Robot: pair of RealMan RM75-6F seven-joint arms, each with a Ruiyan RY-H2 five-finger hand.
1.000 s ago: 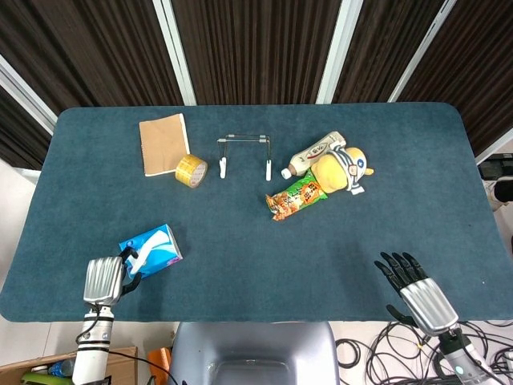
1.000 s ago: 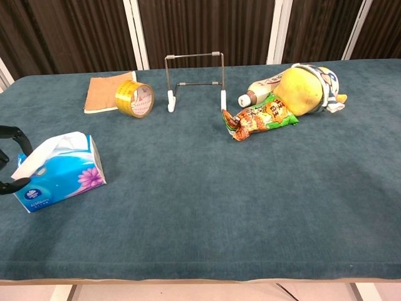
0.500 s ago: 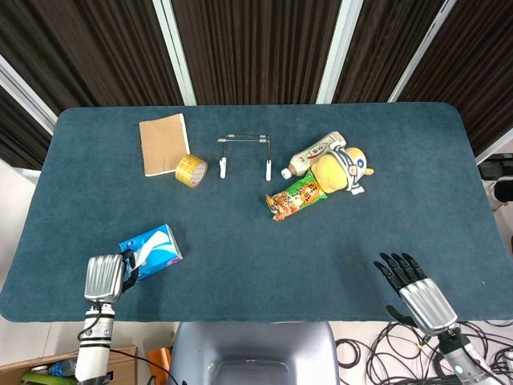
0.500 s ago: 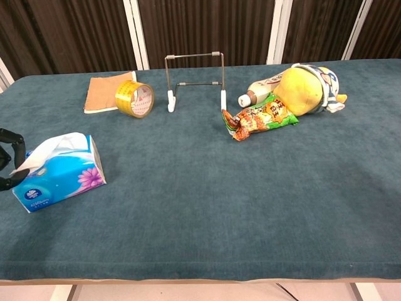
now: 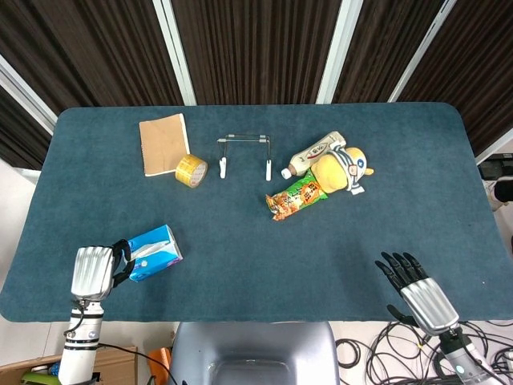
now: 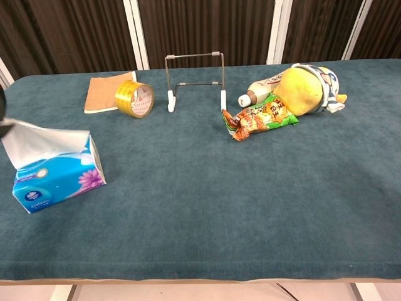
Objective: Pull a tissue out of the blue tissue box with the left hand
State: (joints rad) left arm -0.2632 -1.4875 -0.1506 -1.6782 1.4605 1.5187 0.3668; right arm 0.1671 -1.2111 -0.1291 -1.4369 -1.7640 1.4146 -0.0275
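The blue tissue box [image 5: 156, 252] lies near the table's front left corner, also seen in the chest view [image 6: 57, 179]. A white tissue [image 6: 41, 139] stretches out of its top slot toward the left edge of the chest view. My left hand [image 5: 93, 273] is just left of the box and pinches the far end of that tissue; in the chest view only a dark sliver of it shows at the frame's left edge. My right hand [image 5: 418, 290] hangs off the table's front right, fingers spread and holding nothing.
At the back left lie a tan notebook [image 5: 163, 143] and a yellow tape roll [image 5: 191, 170]. A wire stand [image 5: 245, 154] is at centre back. A bottle [image 5: 314, 152], a yellow plush toy [image 5: 343, 167] and a snack packet [image 5: 296, 196] cluster to its right.
My left hand has moved up, away from the box, drawing the tissue out into a taut sheet. The right hand has not moved.
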